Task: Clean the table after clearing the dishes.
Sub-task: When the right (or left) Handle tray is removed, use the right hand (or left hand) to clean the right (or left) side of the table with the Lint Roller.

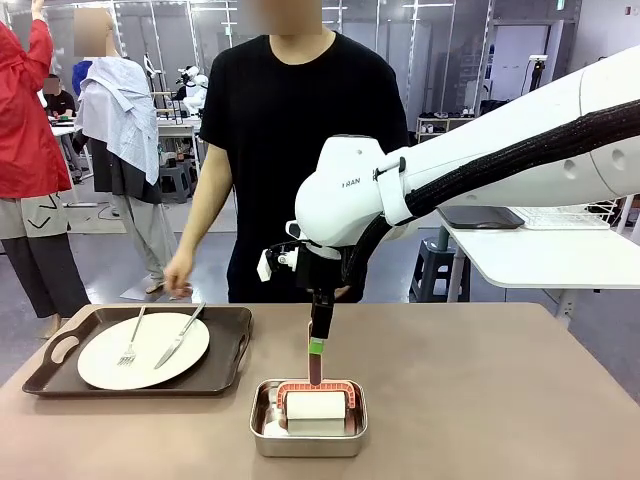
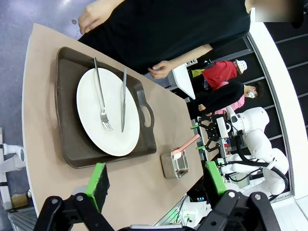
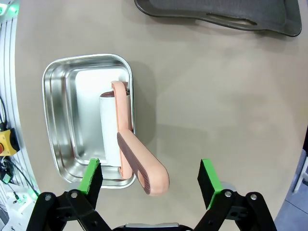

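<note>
- Shiny little rectangular steel pan (image 1: 262,432) sits closest, at 6 o'clock on the big beige-brown bench (image 1: 480,400).
- Inside it lies a sticky roller (image 1: 315,403) with a white roll and a pink handle. The handle pokes up out of the pan, which I think makes it easy to grab.
- Over that handle hangs the right claw (image 3: 149,168). Its two green-tipped fingers are wide apart, one on each side of the handle, not touching it. It looks ready to close on it.
- At 10 o'clock from the pan is a dark brown tray (image 1: 232,350) with handles. On it rests a round white plate (image 1: 100,365), with a silver fork (image 1: 131,340) and a silver knife (image 1: 180,338) lying on top, so all can go off together.
- At 12 o'clock of the tray hovers a person's hand (image 1: 178,275), maybe to take it away.
- High above the bench floats the left claw (image 2: 155,175), fingers apart, holding nothing, out of the way.
- I think cleaning has to wait until the tray is gone.
</note>
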Available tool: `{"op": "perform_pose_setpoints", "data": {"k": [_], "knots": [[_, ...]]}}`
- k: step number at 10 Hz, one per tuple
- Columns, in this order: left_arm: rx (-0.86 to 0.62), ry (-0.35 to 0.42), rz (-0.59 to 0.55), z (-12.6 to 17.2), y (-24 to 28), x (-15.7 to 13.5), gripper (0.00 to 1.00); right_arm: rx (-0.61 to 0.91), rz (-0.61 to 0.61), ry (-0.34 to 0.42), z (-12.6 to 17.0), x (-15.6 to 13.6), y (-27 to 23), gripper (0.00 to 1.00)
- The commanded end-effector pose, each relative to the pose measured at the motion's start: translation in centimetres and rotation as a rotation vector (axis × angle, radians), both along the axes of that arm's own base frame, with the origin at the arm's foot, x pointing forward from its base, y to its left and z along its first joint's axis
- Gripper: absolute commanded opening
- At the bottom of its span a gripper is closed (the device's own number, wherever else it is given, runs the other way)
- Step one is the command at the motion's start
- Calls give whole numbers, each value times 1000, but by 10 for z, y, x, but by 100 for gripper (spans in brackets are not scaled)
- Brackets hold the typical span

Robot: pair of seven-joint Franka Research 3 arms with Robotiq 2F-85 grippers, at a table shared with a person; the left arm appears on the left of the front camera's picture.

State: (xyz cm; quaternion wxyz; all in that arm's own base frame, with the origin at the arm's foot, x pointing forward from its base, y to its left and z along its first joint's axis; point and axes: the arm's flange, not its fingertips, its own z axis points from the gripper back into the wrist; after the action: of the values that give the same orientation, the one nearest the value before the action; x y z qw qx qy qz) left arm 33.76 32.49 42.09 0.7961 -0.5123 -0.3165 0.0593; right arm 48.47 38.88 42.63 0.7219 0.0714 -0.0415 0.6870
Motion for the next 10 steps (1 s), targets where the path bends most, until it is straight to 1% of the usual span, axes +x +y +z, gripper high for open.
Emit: {"op": "perform_pose_setpoints", "data": {"k": [1,7,9,10], "knots": [[0,-15,-7,1,1,-3,100,0,2,-1,1,-1,1,100],[0,-15,-7,1,1,-3,100,0,0,0,0,0,0,100],[0,-15,-7,1,1,-3,100,349,-167,206,53,33,-48,100],[0,-15,-7,1,1,-3,100,478,-248,303,72,49,-85,100]]}}
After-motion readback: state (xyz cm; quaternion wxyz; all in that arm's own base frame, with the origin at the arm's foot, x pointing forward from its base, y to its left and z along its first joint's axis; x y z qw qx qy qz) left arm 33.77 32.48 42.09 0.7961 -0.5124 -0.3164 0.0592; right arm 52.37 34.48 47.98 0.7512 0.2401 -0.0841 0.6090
